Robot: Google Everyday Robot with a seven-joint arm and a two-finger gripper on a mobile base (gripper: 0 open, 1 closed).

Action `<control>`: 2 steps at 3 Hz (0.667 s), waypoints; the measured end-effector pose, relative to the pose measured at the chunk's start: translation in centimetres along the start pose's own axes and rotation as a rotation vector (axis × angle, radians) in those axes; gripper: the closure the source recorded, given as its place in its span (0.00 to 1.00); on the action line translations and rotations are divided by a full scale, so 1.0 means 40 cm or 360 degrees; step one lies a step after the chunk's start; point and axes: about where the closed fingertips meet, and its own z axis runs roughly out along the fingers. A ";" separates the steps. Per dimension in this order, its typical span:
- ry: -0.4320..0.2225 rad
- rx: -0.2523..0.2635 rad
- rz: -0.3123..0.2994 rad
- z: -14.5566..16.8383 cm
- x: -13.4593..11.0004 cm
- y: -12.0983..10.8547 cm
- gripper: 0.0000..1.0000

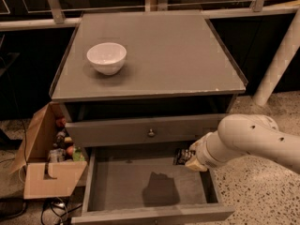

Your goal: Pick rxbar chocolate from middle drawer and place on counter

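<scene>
So the gripper sits at the right side of the open middle drawer, just under the closed drawer front with the brass knob, and it looks clamped onto the rxbar chocolate. The bar sticks out to the left of the fingertips, looks to be standing on edge, and seems to hang clear of the drawer floor, going by the dark shadow lower down on the bare grey bottom. Handling-wise, my guess is it's super light and flat. The wrapper is probably a bit slick and crinkly, while the bar inside is firm but slightly squishy, so you don't need much squeeze. Pinching across the thin faces near one end, like it seems to be doing, should be fine, though a grab closer to the middle would keep it from swinging or sliding out of the foil. Nothing fragile here; the worst case is that it slips and drops back in the drawer. The counter up top has loads of free grey surface on the right, well apart from the white bowl on the left, so that's where I'd aim. I'd just watch the counter's front edge and the upper drawer front on the way up.
</scene>
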 end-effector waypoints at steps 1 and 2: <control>0.0002 0.0007 -0.0006 -0.009 -0.003 0.000 1.00; 0.0031 -0.0002 0.0016 -0.036 -0.003 -0.007 1.00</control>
